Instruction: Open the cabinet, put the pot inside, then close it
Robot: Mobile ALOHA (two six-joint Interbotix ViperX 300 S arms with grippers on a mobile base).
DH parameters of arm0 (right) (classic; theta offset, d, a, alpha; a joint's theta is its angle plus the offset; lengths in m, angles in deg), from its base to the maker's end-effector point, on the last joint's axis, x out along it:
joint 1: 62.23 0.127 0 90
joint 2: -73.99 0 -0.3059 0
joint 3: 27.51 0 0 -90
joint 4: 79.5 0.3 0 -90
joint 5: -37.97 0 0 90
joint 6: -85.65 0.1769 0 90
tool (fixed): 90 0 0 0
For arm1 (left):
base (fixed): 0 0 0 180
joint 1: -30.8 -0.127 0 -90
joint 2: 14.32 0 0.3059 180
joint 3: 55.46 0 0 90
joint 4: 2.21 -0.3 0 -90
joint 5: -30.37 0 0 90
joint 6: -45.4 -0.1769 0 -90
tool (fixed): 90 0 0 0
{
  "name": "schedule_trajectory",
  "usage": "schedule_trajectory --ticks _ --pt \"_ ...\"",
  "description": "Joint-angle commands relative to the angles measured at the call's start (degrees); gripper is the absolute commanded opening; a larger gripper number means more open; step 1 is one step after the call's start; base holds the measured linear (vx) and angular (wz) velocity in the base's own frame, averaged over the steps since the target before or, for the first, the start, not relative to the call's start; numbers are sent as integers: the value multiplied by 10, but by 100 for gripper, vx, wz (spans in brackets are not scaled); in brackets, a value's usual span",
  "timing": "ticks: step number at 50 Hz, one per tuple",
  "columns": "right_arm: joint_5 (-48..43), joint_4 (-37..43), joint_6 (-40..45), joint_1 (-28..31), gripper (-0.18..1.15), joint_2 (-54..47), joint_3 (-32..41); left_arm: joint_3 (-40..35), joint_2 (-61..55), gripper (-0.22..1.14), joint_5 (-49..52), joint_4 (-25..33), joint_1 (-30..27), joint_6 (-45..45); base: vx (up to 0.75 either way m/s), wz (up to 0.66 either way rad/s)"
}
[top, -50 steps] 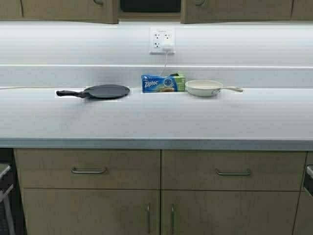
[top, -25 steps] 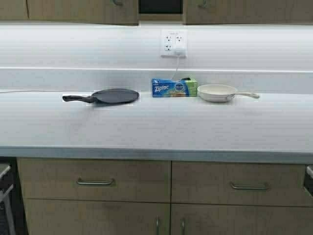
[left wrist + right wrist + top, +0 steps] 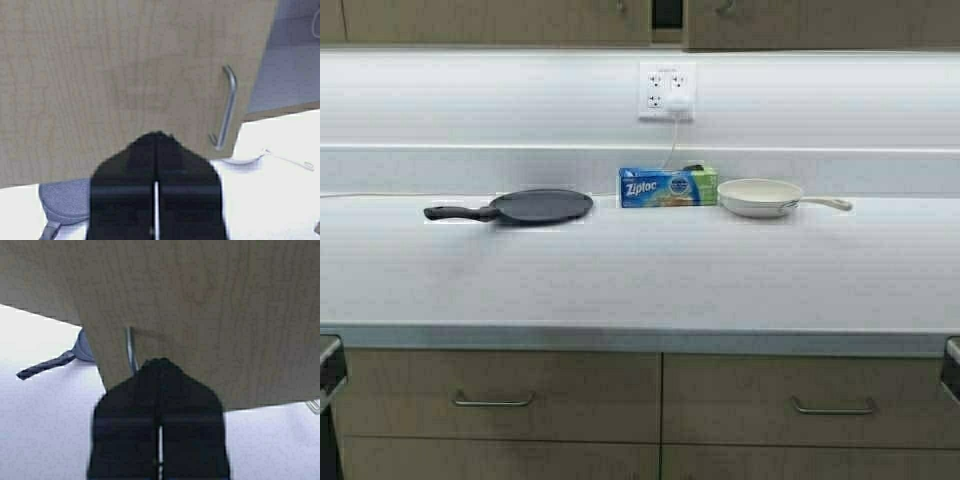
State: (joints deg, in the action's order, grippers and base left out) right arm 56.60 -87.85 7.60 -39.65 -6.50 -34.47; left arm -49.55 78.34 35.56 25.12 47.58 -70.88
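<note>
1. The cabinet (image 3: pixel 500 22) runs along the top of the high view above the counter (image 3: pixel 640 280), its two wooden doors still partly open but swinging shut, so the closing step appears under way; the gap between them shows as a dark slot.
2. The pot is in none of the views, so where it stands cannot be told.
3. The left gripper (image 3: pixel 156 145) hangs before the left door, fingers pressed together on nothing; the door's metal handle (image 3: pixel 226 107) lies just beside it, untouched.
4. The right gripper (image 3: pixel 160 367) faces the right door, likewise closed and empty; its tip sits near that door's handle (image 3: pixel 131 347), probably pushing the door shut, though contact cannot be told.
5. On the counter sit a dark griddle (image 3: pixel 530 207), a box of zip bags (image 3: pixel 667 187) under the wall socket (image 3: pixel 666 91) and a white frying pan (image 3: pixel 762 197), all against the back wall, leaving the front free.
6. Drawers (image 3: pixel 500 395) line the base below.
</note>
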Motion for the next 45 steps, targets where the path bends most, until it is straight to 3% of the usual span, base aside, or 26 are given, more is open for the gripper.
schedule_trajectory --ticks 1,11,15,45 --pt "0 1 0 2 6 -85 110 20 33 4 -10 1 4 2 11 -2" --pt "38 2 1 2 6 -192 243 39 36 4 -10 1 4 0 10 -2" --pt "49 1 2 2 6 -199 258 44 38 4 -10 1 4 2 8 -5" --pt "49 3 3 10 6 -36 58 59 40 4 -27 3 5 4 5 -2"
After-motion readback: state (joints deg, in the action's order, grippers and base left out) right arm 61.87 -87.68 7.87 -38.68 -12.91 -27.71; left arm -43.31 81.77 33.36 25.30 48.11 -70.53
